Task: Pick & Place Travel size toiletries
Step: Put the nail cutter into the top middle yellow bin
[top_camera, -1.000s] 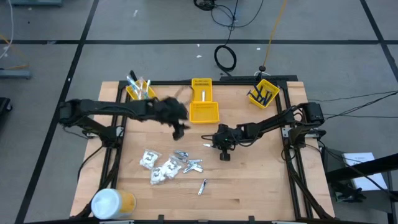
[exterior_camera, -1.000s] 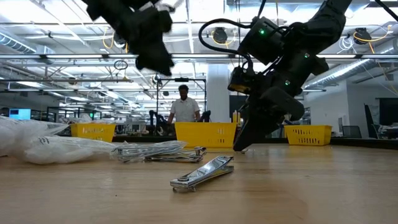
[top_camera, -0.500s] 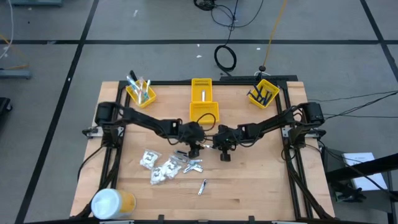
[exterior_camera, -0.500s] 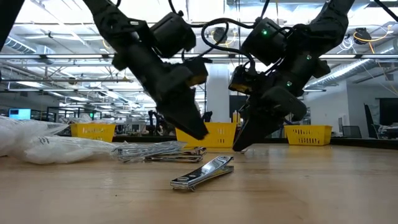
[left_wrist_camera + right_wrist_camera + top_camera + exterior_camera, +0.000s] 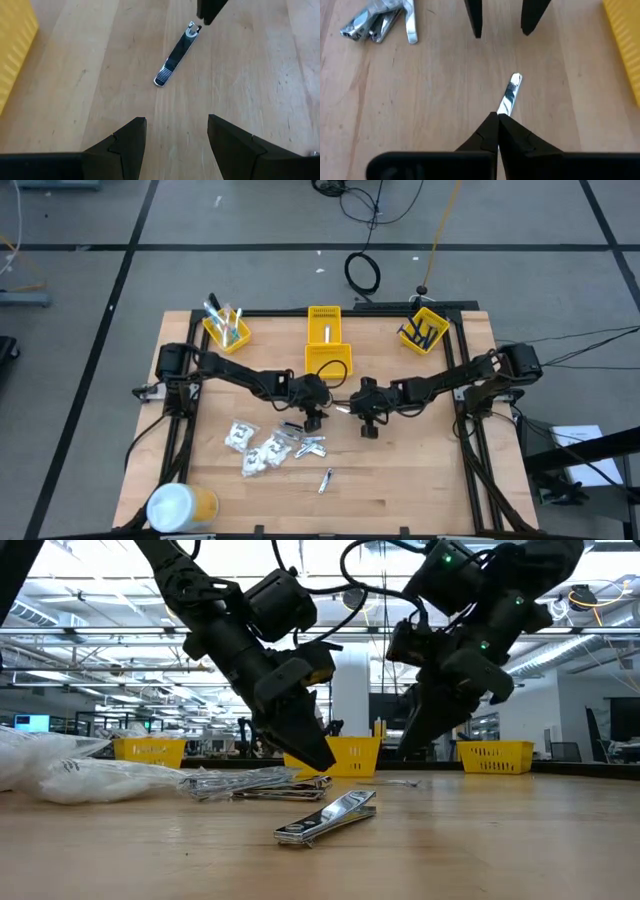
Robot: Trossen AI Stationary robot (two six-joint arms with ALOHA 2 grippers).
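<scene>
High view: left end effector (image 5: 316, 420) and right end effector (image 5: 345, 407) meet near the tabletop (image 5: 420, 480) centre, just in front of the middle yellow bin (image 5: 327, 360). A small silvery metal piece (image 5: 340, 409) lies between them. White packets (image 5: 250, 445) and a heap of silvery pieces (image 5: 305, 444) sit closer to the front-left; one lone silvery clipper-like piece (image 5: 326, 479) lies further forward. White-and-yellow cylinder (image 5: 180, 506) at the front-left corner.

Low view: both arms angle down behind the lone piece (image 5: 325, 817); the heap (image 5: 255, 783) and packets (image 5: 60, 775) lie to its left. Fingertip contact is hard to judge here.

Left wrist view: left fingers (image 5: 127, 142) spread wide, nothing between them; the metal piece (image 5: 176, 53) lies flat on the wood ahead, the other arm's fingertip at its far end.

Right wrist view: right fingers (image 5: 487, 132) pressed together, their tips at the near end of the piece (image 5: 509, 95); a firm grip is possibly there, not certain.
</scene>
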